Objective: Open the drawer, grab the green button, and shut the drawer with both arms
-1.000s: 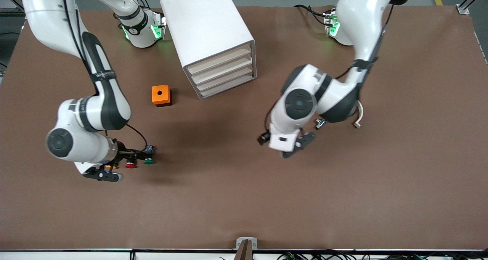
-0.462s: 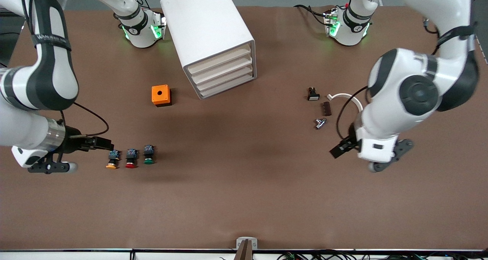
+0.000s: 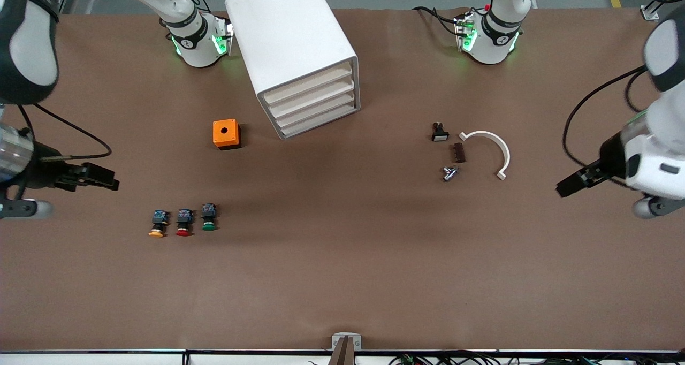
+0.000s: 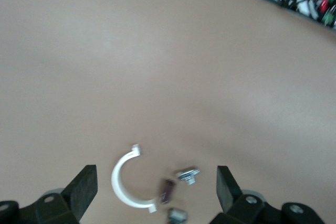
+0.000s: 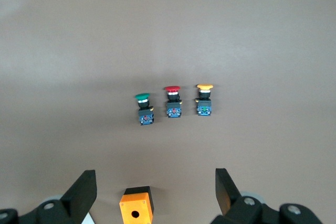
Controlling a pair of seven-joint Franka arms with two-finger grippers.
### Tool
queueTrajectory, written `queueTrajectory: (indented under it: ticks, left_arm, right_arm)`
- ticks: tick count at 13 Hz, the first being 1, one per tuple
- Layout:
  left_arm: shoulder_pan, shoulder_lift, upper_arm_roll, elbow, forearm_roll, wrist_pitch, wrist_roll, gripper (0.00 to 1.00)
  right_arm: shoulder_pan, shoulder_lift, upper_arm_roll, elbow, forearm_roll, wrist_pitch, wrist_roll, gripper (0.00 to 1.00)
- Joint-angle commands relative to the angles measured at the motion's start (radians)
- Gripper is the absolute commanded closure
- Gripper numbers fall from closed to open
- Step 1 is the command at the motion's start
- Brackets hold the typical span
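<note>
Brown table [image 3: 342, 279] carrying a white drawer cabinet [image 3: 291, 49], orange box [image 3: 226, 134], three push buttons including the green-capped button [image 3: 208, 218], and small parts near a white curved clip [image 3: 492, 148].

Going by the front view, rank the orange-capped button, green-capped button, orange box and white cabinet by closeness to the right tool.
From the right tool, at its arm's table end:
1. Orange-capped button, row's outer end.
2. Green-capped button, row's inner end.
3. Orange box, beside the cabinet.
4. White cabinet, mid-table.

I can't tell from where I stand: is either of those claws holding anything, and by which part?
Nothing is held. The left gripper and the right gripper both stand open and empty; the green button lies untouched on the table.
</note>
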Motion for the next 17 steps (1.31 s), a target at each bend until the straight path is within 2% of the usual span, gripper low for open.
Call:
queueTrajectory:
  ticks: [1, 4, 5, 7, 8, 11, 17]
  left_arm:
    - [0.047, -0.076, -0.014, -0.036, 0.006, -0.085, 0.159, 0.00]
    - [0.082, -0.153, -0.016, -0.077, 0.001, -0.116, 0.252, 0.00]
    - [0.098, -0.200, -0.016, -0.127, -0.016, -0.110, 0.268, 0.00]
    - [0.096, -0.333, -0.010, -0.308, -0.043, -0.039, 0.274, 0.00]
    - [0.093, -0.375, -0.010, -0.357, -0.043, -0.031, 0.273, 0.00]
    - [0.093, -0.385, -0.020, -0.346, -0.043, -0.077, 0.259, 0.00]
    - [0.089, -0.408, -0.034, -0.352, -0.045, -0.096, 0.274, 0.00]
  right_arm:
    - [-0.018, -0.058, 0.013, 0.007, -0.039, -0.056, 0.077, 0.00]
    - [-0.055, -0.135, 0.051, -0.005, -0.053, -0.090, 0.086, 0.00]
    - [-0.063, -0.150, 0.051, -0.014, -0.053, -0.088, 0.091, 0.00]
    - [-0.069, -0.199, 0.054, -0.063, -0.068, -0.075, 0.094, 0.00]
    - [-0.071, -0.224, 0.054, -0.094, -0.070, -0.059, 0.098, 0.00]
    - [-0.118, -0.291, 0.104, -0.181, -0.070, -0.006, 0.106, 0.00]
    - [-0.112, -0.353, 0.134, -0.244, -0.108, 0.010, 0.143, 0.00]
